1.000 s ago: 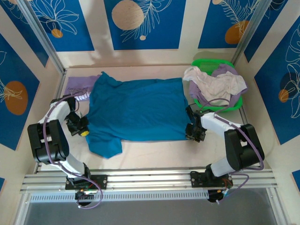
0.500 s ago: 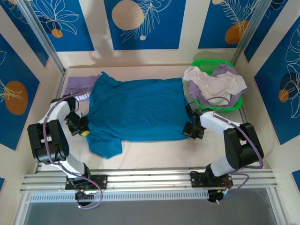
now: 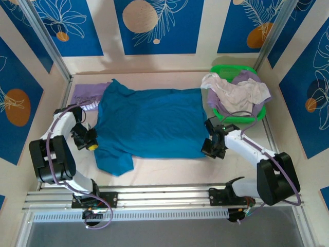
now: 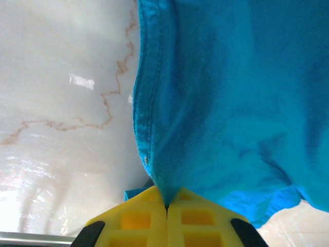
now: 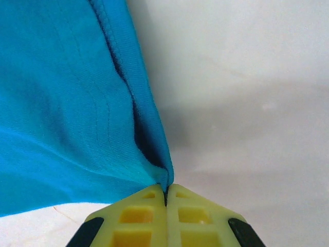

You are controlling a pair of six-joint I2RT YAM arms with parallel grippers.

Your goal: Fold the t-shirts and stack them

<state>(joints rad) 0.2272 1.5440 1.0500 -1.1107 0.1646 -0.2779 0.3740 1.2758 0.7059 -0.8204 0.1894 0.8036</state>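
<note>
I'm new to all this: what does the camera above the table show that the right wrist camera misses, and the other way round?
From above: the whole teal t-shirt spread flat with an arm at each end, a lavender t-shirt at the far left, and a green basket heaped with more tees. From the right wrist: close detail, the right gripper shut with its yellow fingers pinching the shirt's stitched edge above the pale table. Shared: the teal shirt, the table, and that gripper at the shirt's near right corner.
</note>
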